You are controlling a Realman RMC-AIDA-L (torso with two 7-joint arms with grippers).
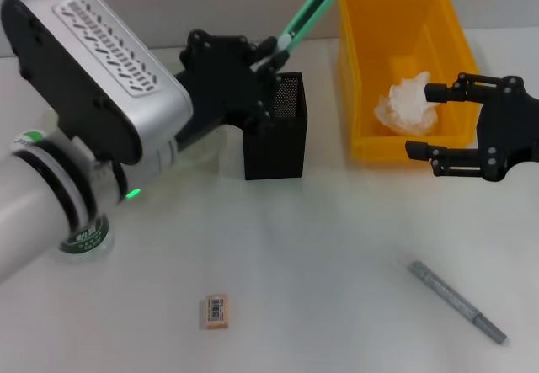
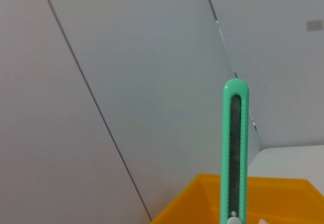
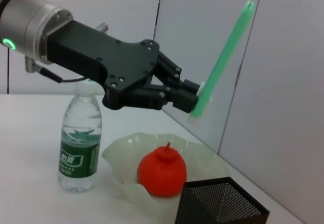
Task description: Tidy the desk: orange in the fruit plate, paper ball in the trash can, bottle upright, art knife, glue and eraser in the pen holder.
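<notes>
While left gripper (image 1: 271,53) pinches art knife (image 1: 313,7) above pen holder (image 1: 275,137), right gripper (image 1: 429,129) gapes wide beside trash can (image 1: 364,70).

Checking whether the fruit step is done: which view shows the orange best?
The right wrist view: the orange sits in the fruit plate, beside the upright bottle. In the head view the left arm hides it; the left wrist view misses it entirely.

Left gripper (image 1: 271,55) with art knife (image 1: 312,7) hangs above pen holder (image 1: 276,125), mouth unobstructed. Trash can (image 1: 358,70) just beside holder. Right gripper (image 1: 428,120) at bin's near wall. Open tabletop around eraser (image 1: 216,311) and glue (image 1: 457,301).
</notes>
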